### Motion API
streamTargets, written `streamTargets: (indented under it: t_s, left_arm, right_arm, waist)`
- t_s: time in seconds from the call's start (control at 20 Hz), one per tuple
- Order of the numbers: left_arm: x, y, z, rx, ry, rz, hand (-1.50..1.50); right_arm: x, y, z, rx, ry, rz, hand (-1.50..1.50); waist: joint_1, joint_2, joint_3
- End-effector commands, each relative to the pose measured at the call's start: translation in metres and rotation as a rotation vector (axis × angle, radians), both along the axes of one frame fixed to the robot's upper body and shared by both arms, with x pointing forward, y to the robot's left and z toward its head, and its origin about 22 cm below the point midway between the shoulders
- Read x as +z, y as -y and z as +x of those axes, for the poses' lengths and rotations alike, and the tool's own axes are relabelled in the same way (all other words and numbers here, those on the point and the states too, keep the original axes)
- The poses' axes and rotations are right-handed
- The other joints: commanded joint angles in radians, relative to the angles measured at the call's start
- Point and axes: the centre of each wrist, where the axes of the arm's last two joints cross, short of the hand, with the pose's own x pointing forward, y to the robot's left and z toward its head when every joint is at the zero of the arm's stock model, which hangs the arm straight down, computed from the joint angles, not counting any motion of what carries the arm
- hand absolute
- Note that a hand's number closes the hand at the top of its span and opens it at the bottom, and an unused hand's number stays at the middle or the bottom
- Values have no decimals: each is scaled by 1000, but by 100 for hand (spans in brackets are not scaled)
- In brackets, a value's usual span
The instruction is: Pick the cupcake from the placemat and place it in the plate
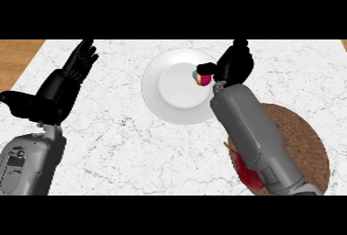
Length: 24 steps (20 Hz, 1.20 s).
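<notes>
Over the plate (169, 98), the right hand (234, 64) is curled round the cupcake (200, 78); lower it mid-plate before letting go.

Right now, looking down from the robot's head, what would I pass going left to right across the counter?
The left hand → plate → cupcake, held by the right hand → placemat.
</notes>
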Motion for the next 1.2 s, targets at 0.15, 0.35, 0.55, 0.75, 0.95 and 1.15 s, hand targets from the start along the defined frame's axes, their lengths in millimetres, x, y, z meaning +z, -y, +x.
streamTargets:
  t_s: [0.15,0.35,0.55,0.75,0.95,1.15]
  left_arm:
    - [-3,-4,2,14,-8,-7,0]
    - [-3,-1,1,36,-14,-2,0]
    - [-8,-20,-4,75,-27,-1,0]
    - [-18,-19,-14,104,-48,-5,0]
    - [-19,-43,-10,129,-47,6,0]
    - [-20,-47,-15,155,-63,2,0]
  right_arm:
    - [10,-9,7,-134,278,222,-150]
    - [-10,-9,3,-177,361,267,-150]
    - [-13,-16,-3,-188,399,331,-150]
    - [-23,-22,-20,-150,432,351,-150]
    - [-58,-18,-53,-107,446,338,-150]
    - [-71,-12,-89,-88,412,335,-150]
  waist:
    - [-11,-5,-1]
    - [-30,-19,-1]
    - [-66,-36,-3]
    - [-105,-48,-3]
    - [-130,-47,-3]
    - [-153,-55,-3]
